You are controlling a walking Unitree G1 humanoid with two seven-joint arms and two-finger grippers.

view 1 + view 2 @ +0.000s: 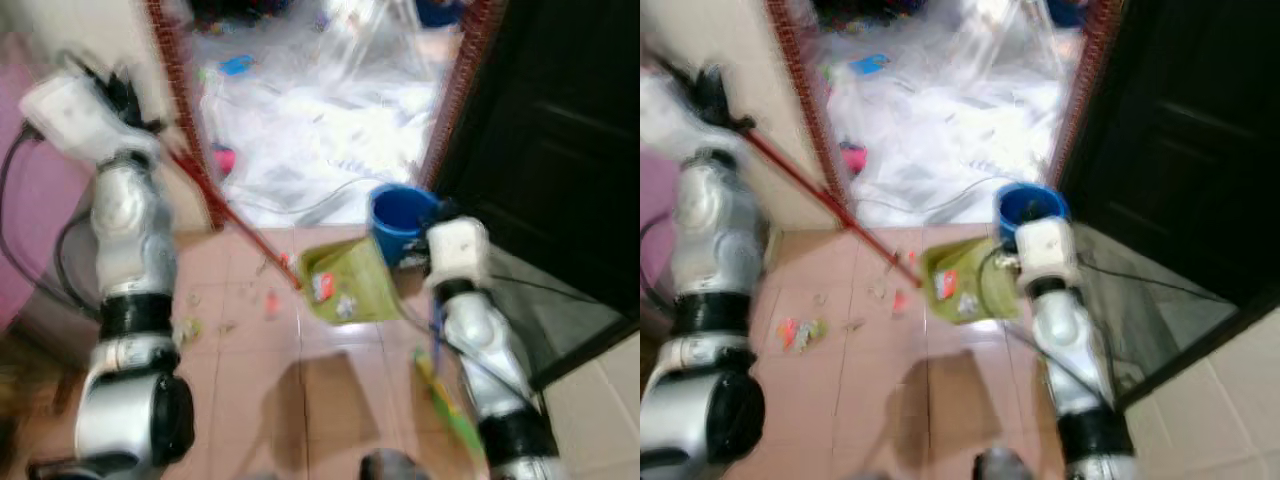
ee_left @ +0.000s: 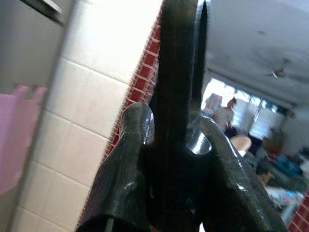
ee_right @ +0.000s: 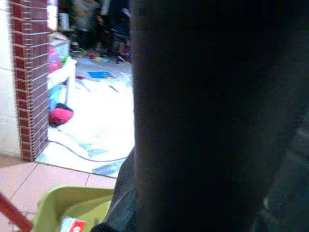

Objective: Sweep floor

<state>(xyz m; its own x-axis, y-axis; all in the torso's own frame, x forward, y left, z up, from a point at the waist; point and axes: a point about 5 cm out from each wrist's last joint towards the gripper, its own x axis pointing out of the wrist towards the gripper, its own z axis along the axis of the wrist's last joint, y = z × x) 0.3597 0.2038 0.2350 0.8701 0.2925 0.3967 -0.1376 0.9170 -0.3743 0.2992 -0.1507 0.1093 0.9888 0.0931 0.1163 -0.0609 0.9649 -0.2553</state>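
My left gripper (image 1: pixel 152 128) is raised at the upper left, shut on the dark top of the dustpan's red handle. The stick slants down to the pink tile floor, joined to the green dustpan (image 1: pixel 352 282). The left wrist view shows the fingers (image 2: pixel 130 164) clamped around the dark handle (image 2: pixel 179 72). My right gripper (image 1: pixel 1006 262) is low at the dustpan's right side and appears shut on the broom's handle. A red-and-white wrapper (image 1: pixel 322 287) lies in the pan. Small bits of litter (image 1: pixel 800 331) are scattered on the tiles to the left of the pan. The pictures are blurred.
A blue bucket (image 1: pixel 400 218) stands just behind the dustpan at a brick-edged doorway (image 1: pixel 188 100). Beyond it the floor is covered in white sheets and clutter. A dark door (image 1: pixel 560 150) fills the right. A green strip (image 1: pixel 447 400) lies by my right arm.
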